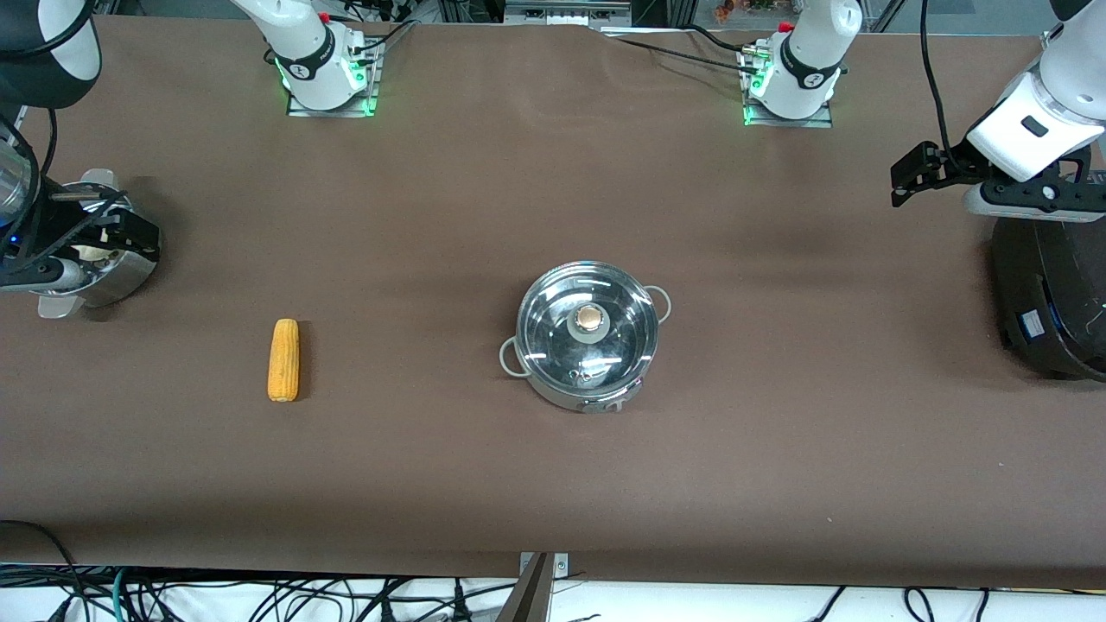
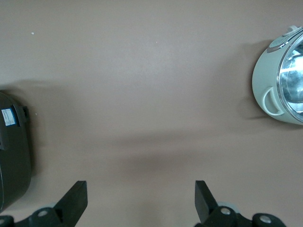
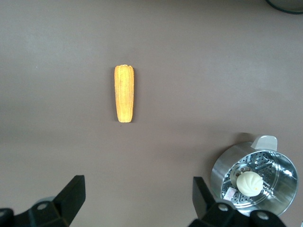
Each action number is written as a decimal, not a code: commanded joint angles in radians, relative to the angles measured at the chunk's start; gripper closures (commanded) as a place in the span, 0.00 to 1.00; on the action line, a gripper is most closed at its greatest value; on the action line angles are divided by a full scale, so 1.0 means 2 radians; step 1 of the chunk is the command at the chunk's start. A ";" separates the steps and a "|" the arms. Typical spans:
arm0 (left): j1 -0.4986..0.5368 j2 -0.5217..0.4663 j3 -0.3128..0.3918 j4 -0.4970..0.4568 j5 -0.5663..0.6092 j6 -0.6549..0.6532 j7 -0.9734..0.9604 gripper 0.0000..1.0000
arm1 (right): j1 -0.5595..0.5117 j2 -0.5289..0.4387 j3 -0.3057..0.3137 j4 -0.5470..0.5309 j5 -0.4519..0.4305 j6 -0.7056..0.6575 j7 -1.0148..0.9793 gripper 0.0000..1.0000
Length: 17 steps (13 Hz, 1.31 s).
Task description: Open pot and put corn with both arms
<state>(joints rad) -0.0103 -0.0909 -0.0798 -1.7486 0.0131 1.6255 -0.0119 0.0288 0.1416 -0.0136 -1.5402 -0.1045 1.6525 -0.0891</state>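
Observation:
The steel pot [image 1: 587,345] stands mid-table with its glass lid [image 1: 553,324] on, brass knob [image 1: 591,319] on top; part of it shows in the left wrist view [image 2: 267,82]. The corn [image 1: 283,359] lies on the cloth toward the right arm's end, apart from the pot, and also shows in the right wrist view [image 3: 124,93]. My right gripper [image 1: 138,238] hangs open and empty over the steamer pot; its open jaws show in the right wrist view [image 3: 139,196]. My left gripper [image 1: 905,180] is open and empty above the table beside the black cooker, also seen in the left wrist view [image 2: 140,198].
A steel steamer pot [image 1: 117,276] with a pale bun [image 3: 249,183] stands at the right arm's end of the table. A large black cooker [image 1: 1050,302] stands at the left arm's end, also in the left wrist view [image 2: 14,156]. Brown cloth covers the table.

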 commanded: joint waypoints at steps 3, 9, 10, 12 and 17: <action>-0.002 -0.003 0.000 0.001 -0.010 -0.007 0.006 0.00 | -0.003 0.008 -0.001 0.012 0.015 -0.002 -0.001 0.00; -0.003 -0.003 -0.001 0.001 -0.010 -0.008 0.006 0.00 | -0.005 0.008 -0.002 0.012 0.015 -0.002 0.002 0.00; -0.003 -0.003 -0.001 0.001 -0.010 -0.008 0.006 0.00 | -0.005 0.008 -0.002 0.012 0.015 -0.002 0.003 0.00; -0.003 -0.003 -0.001 0.001 -0.010 -0.008 0.006 0.00 | -0.005 0.008 -0.002 0.012 0.015 -0.002 0.003 0.00; -0.003 -0.004 -0.001 0.001 -0.010 -0.009 0.006 0.00 | -0.005 0.008 -0.002 0.012 0.015 -0.002 0.003 0.00</action>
<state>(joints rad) -0.0135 -0.0909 -0.0822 -1.7486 0.0131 1.6213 -0.0119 0.0249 0.1481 -0.0200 -1.5402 -0.0894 1.6525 -0.0862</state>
